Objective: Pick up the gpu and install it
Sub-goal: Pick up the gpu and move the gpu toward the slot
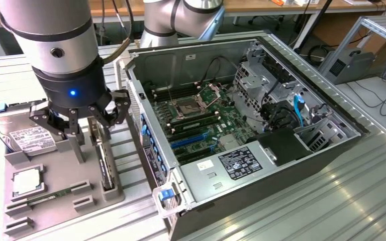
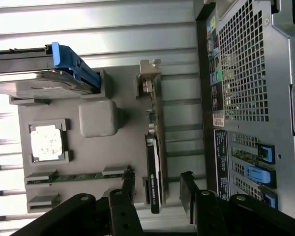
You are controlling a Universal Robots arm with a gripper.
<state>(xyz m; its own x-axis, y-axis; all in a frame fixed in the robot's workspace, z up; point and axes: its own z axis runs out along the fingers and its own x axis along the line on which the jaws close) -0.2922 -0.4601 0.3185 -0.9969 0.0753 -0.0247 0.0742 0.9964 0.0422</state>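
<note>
The wide-open gripper [image 1: 89, 123] is being held over the gpu [image 1: 106, 165], which could be tipped toward three o'clock by a crooked finger.

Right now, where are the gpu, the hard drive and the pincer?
gpu [image 2: 154, 172], wrist view, on the card's dark stretch away from the bracket.
hard drive [image 1: 26, 136], exterior view, on its white label.
pincer [image 1: 86, 124], exterior view, midway between its open fingertips.
</note>
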